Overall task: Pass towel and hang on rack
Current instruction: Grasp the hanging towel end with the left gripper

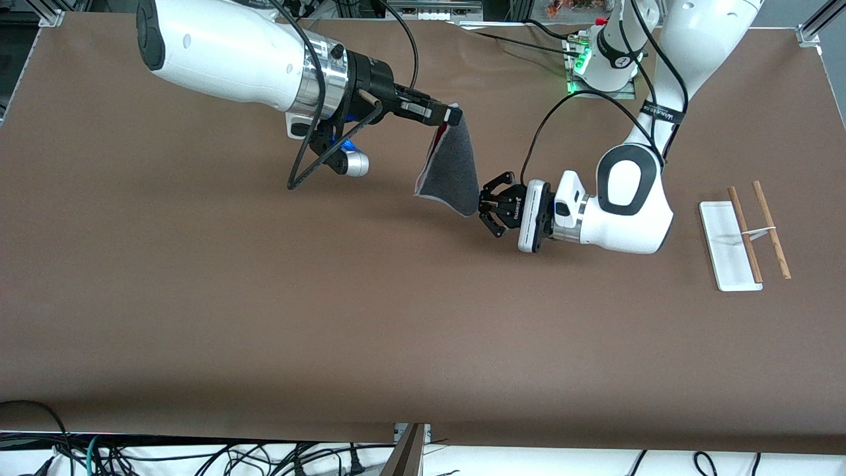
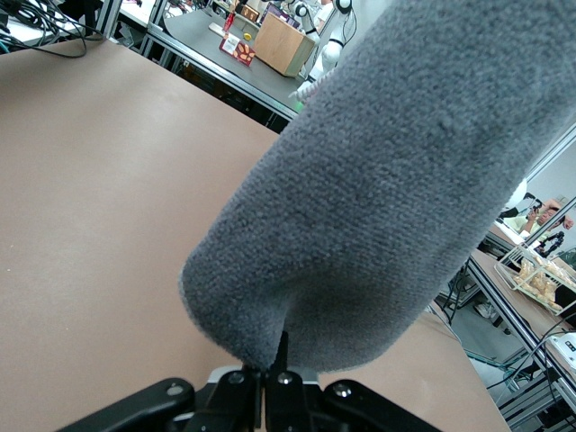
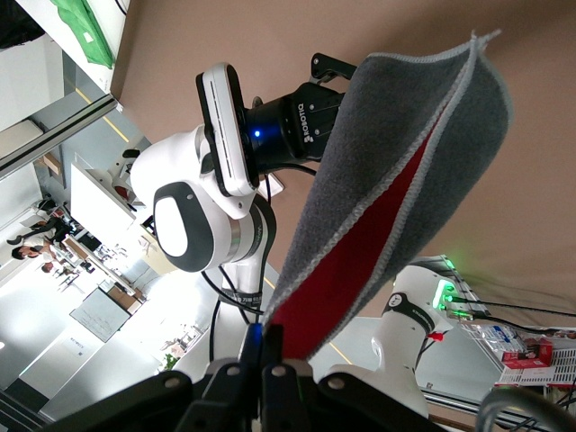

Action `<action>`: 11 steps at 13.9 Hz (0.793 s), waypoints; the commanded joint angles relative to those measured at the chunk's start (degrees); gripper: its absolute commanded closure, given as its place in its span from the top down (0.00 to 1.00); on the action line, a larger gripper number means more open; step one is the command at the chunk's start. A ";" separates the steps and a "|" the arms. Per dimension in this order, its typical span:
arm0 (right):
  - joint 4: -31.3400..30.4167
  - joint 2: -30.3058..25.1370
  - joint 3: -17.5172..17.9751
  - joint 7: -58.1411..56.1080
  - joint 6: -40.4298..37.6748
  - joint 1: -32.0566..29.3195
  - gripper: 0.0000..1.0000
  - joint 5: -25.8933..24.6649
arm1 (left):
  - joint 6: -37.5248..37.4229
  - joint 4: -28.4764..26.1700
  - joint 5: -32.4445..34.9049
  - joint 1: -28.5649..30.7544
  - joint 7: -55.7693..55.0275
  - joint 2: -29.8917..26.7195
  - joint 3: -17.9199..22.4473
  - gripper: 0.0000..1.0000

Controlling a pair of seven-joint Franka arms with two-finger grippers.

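The towel (image 1: 453, 168) hangs in the air over the table's middle, dark grey face outward, with the pink-red face showing inside its fold in the right wrist view (image 3: 378, 243). My right gripper (image 1: 455, 114) is shut on its upper corner. My left gripper (image 1: 484, 205) is shut on its lower corner; the left wrist view shows the grey cloth (image 2: 378, 198) pinched between the fingers (image 2: 284, 355). The rack (image 1: 747, 235) lies toward the left arm's end of the table: a white base (image 1: 720, 251) and two brown rods, well apart from both grippers.
The brown table (image 1: 264, 297) carries nothing else. A black cable loop (image 1: 317, 155) hangs under the right arm's wrist. The left arm's base (image 1: 605, 66), with a green light, stands at the table's back edge.
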 commanded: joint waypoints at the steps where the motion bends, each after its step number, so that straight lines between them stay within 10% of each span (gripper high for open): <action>1: 1.73 0.87 -0.25 0.83 -0.11 0.11 0.00 1.16 | -0.66 -1.09 -1.37 0.40 1.85 -1.25 0.02 0.00; 5: 1.64 0.96 -0.25 0.92 -0.11 0.11 0.05 1.16 | -1.62 -1.00 -0.76 1.10 1.85 -1.25 0.02 0.00; 8: 1.64 0.96 -0.34 0.83 -0.11 -0.24 0.64 1.25 | -3.38 -0.57 -0.49 1.80 1.85 -1.69 0.20 0.00; 9: 1.64 0.96 -0.34 0.83 -0.11 -0.42 1.00 1.16 | -3.73 -0.48 -0.23 2.24 1.68 -1.78 0.20 0.00; 11: 1.64 0.96 -0.69 0.66 -0.11 -0.59 1.00 1.16 | -4.26 0.14 2.66 2.42 1.33 -2.21 0.46 0.00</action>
